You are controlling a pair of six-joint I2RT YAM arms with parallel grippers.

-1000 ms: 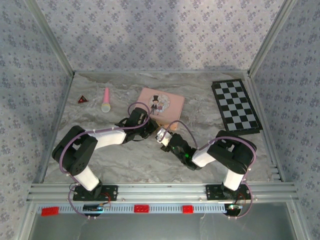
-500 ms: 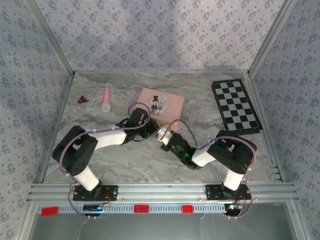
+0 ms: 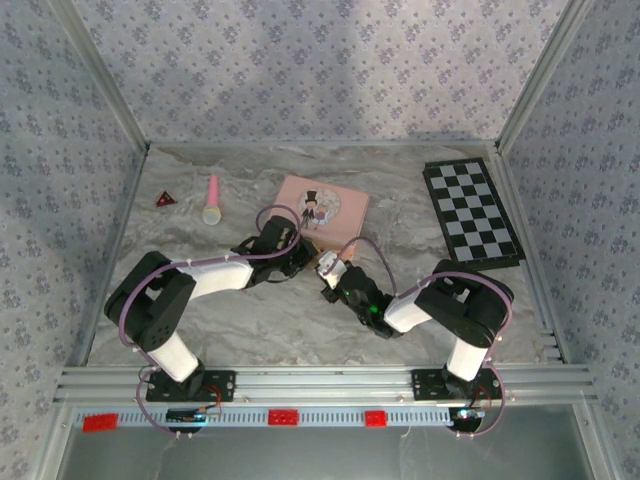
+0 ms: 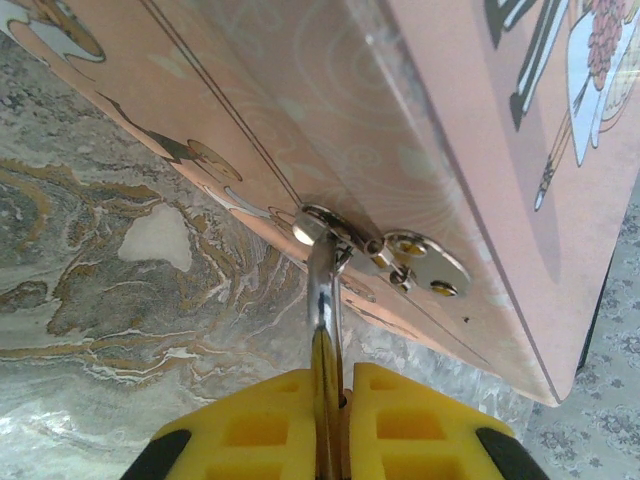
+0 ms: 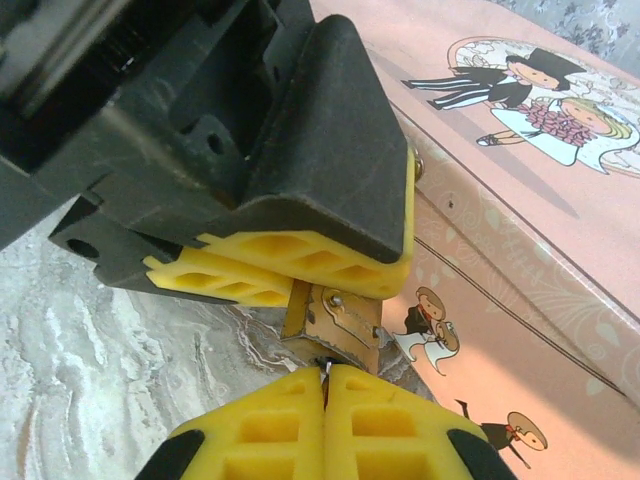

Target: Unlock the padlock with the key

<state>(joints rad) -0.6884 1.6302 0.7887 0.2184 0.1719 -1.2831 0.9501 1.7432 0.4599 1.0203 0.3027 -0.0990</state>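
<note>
On the left, our left gripper (image 4: pixel 333 385) has its jaws pinched narrow on the silvery shackle of the padlock (image 4: pixel 322 290), which hangs from the clasp of the pink tin (image 4: pixel 430 130) near the table's middle. Just to the right, our right gripper (image 5: pixel 325 385) is closed almost flat on a thin sliver we take to be the key (image 5: pixel 324 371), its tip at the brass body. We judge that a twist off the keyhole's line could bend the key or make it slip, and a hard pull could drag the tin. The left fingers crowd the lock from above. Further off lie a red triangle (image 3: pixel 165 199), a pink stick (image 3: pixel 212 201) and, far right, a chessboard (image 3: pixel 472 212).
</note>
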